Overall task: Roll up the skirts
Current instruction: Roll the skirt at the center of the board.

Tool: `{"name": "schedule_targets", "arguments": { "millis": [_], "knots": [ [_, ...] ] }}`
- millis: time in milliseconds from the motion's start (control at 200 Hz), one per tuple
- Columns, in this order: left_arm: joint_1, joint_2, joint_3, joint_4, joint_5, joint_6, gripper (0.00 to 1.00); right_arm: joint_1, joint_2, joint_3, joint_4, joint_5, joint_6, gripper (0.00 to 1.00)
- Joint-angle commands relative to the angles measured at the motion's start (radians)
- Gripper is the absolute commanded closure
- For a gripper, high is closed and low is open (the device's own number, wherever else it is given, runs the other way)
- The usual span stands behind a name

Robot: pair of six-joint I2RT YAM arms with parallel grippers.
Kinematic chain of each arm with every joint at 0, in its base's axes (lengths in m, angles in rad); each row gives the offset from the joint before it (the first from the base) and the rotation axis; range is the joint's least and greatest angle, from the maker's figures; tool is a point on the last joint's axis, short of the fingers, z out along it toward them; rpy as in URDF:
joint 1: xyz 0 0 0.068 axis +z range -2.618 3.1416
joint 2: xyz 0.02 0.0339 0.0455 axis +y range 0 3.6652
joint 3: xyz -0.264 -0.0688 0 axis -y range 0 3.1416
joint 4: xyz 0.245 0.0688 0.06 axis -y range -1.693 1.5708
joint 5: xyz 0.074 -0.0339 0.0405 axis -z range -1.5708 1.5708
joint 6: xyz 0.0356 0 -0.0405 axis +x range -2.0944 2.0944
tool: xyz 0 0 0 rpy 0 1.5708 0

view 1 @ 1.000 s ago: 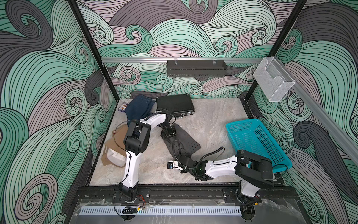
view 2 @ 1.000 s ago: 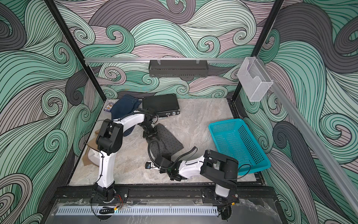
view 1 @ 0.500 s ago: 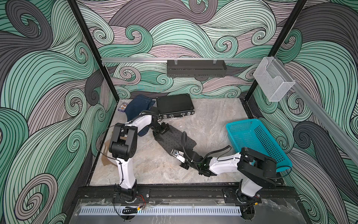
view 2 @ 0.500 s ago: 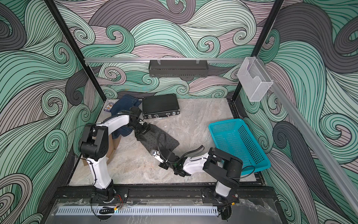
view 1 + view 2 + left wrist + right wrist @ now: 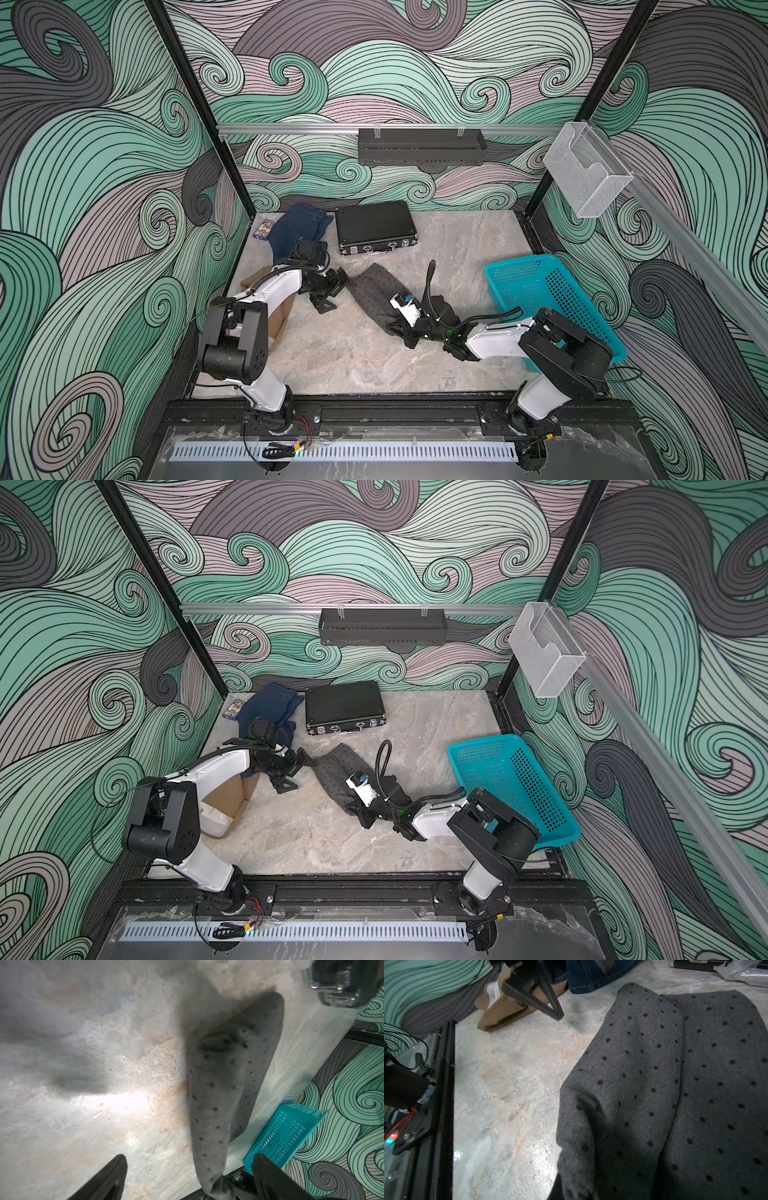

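The dark grey dotted skirt (image 5: 376, 291) (image 5: 336, 766) lies as a folded strip mid-table. My right gripper (image 5: 400, 329) (image 5: 362, 812) is shut on its near end, and the cloth bunches over the jaws in the right wrist view (image 5: 654, 1084). Just left of the skirt's far end, my left gripper (image 5: 329, 291) (image 5: 291, 771) (image 5: 190, 1176) stands open and holds nothing. The dotted skirt (image 5: 218, 1084) runs past its spread fingers. The denim skirt (image 5: 297, 230) (image 5: 587, 976) lies at the back left. The tan skirt (image 5: 282, 320) (image 5: 502, 1012) is partly hidden under the left arm.
A black hard case (image 5: 376, 226) sits at the back, beside the denim. A teal basket (image 5: 540, 291) (image 5: 280, 1136) stands at the right, close behind the right arm. A small printed box (image 5: 264, 230) rests in the back left corner.
My left gripper opened, let go of the dotted skirt's far end and drew back to the left. My right gripper shut on the near end and shifted right with it.
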Motion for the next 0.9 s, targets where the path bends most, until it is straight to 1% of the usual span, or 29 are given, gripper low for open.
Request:
{"name": "schedule_targets", "arguments": {
  "millis": [0, 35, 160, 220, 285, 345, 405, 425, 470, 491, 596, 621, 666, 736, 791, 841, 896],
  "knots": [
    [-0.021, 0.063, 0.037, 0.117, 0.1, -0.02, 0.03, -0.03, -0.001, -0.02, 0.1, -0.143, 0.086, 1.0],
    [-0.031, 0.084, 0.051, 0.119, 0.111, -0.019, 0.02, -0.035, -0.002, -0.021, 0.098, -0.154, 0.083, 1.0],
    [-0.069, 0.173, 0.123, 0.103, 0.096, -0.021, 0.02, -0.049, 0.008, -0.024, 0.11, -0.179, 0.091, 1.0],
    [-0.087, 0.209, 0.171, 0.084, 0.073, -0.013, 0.02, -0.051, 0.011, -0.022, 0.103, -0.198, 0.091, 1.0],
    [-0.106, 0.261, 0.241, 0.022, 0.038, 0.02, 0.03, -0.052, 0.007, -0.023, 0.097, -0.206, 0.089, 1.0],
    [-0.117, 0.31, 0.304, -0.059, -0.008, 0.053, 0.11, -0.056, -0.002, -0.026, 0.094, -0.205, 0.094, 1.0],
    [-0.123, 0.34, 0.333, -0.112, -0.054, 0.067, 0.23, -0.064, -0.013, -0.035, 0.104, -0.209, 0.112, 1.0],
    [-0.124, 0.349, 0.339, -0.131, -0.071, 0.07, 0.29, -0.067, -0.017, -0.039, 0.115, -0.21, 0.124, 1.0],
    [-0.124, 0.363, 0.357, -0.185, -0.12, 0.082, 0.48, -0.077, -0.028, -0.052, 0.136, -0.219, 0.152, 1.0],
    [-0.123, 0.369, 0.367, -0.211, -0.141, 0.091, 0.55, -0.081, -0.034, -0.055, 0.141, -0.221, 0.166, 1.0],
    [-0.123, 0.396, 0.432, -0.378, -0.255, 0.144, 0.85, -0.103, -0.062, -0.08, 0.157, -0.22, 0.258, 1.0],
    [-0.123, 0.4, 0.451, -0.422, -0.284, 0.157, 0.9, -0.108, -0.068, -0.088, 0.159, -0.212, 0.292, 1.0],
    [-0.123, 0.399, 0.478, -0.486, -0.333, 0.186, 0.94, -0.116, -0.078, -0.098, 0.155, -0.203, 0.349, 1.0],
    [-0.124, 0.384, 0.502, -0.579, -0.424, 0.225, 0.94, -0.123, -0.1, -0.125, 0.161, -0.178, 0.433, 1.0],
    [-0.124, 0.366, 0.502, -0.633, -0.472, 0.253, 0.93, -0.121, -0.12, -0.13, 0.104, -0.152, 0.483, 1.0],
    [-0.124, 0.348, 0.485, -0.671, -0.497, 0.272, 0.91, -0.117, -0.132, -0.118, 0.027, -0.145, 0.508, 1.0],
    [-0.125, 0.322, 0.441, -0.682, -0.477, 0.295, 0.91, -0.115, -0.133, -0.092, -0.064, -0.147, 0.539, 1.0]
  ]
}}
